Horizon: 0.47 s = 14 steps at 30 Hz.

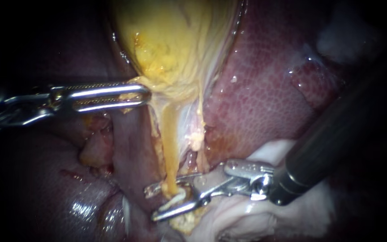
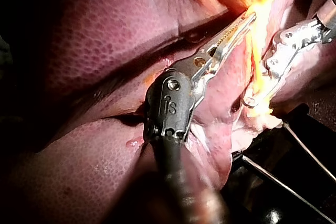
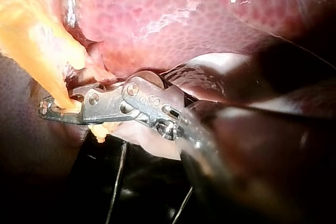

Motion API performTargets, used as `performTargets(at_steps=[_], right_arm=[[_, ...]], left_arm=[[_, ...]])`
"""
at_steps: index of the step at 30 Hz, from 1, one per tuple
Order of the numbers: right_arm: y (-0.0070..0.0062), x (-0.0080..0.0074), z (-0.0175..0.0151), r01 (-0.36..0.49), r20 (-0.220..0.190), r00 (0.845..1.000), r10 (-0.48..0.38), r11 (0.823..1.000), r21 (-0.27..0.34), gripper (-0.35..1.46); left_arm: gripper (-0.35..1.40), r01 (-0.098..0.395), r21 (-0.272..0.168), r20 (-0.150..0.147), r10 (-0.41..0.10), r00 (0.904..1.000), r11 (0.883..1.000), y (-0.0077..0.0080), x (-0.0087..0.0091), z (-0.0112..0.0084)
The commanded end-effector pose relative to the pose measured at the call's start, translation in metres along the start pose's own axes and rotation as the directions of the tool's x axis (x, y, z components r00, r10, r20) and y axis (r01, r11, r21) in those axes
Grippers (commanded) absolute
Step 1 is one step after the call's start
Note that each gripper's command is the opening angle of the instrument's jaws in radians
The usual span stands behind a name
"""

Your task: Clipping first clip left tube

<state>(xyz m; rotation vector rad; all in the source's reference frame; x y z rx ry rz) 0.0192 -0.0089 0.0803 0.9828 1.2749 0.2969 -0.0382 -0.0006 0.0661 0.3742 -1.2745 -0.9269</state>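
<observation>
The right instrument (image 1: 155, 204) is holding its jaws apart, with a clear gap between them, and the left tube (image 1: 170, 143) is running down into that gap. The jaws are straddling the tube's lower end from either side rather than pinching it. A white curved piece (image 1: 176, 198) is sitting between them against the tube; I cannot tell whether it is a clip. In the right wrist view the same jaws (image 3: 48, 109) are reaching past the orange-yellow tube (image 3: 52, 61), which is dropping in just behind their tips.

The left instrument (image 1: 148, 95) is lying with its long jaws close together, clamped on yellow tissue at the bottom of the gallbladder (image 1: 175, 40) and drawing it sideways. Its wrist view is showing those jaws (image 2: 251, 18) ending at that yellow tissue, with the right instrument (image 2: 251, 99) just beyond.

From the gallbladder the left tube is hanging down as a taut yellow strand, and a paler strand (image 1: 196, 134) is running just beside it. The liver (image 1: 265, 94) is lying wet and red behind both. Pale soft tissue (image 1: 256, 215) is lying under the right instrument's hinge, and its dark shaft is coming in from the right.
</observation>
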Motion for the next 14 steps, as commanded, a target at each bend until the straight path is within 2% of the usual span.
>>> performTargets(at_steps=[1, 14], right_arm=[[0.0000, -0.0002, 0.0001, 0.002, 0.001, 1.000, -0.002, 1.000, 0.002, -0.35], [-0.0002, -0.0001, -0.0001, 0.001, 0.005, 1.000, -0.001, 1.000, 0.007, -0.35]], left_arm=[[-0.35, 0.000, 0.001, 0.000, 0.000, 1.0000, 1.000, 0.0000, 0.0000, -0.0001], [-0.35, 0.000, 0.002, 0.000, 0.000, 1.0000, 1.000, -0.0004, -0.0001, -0.0004]])
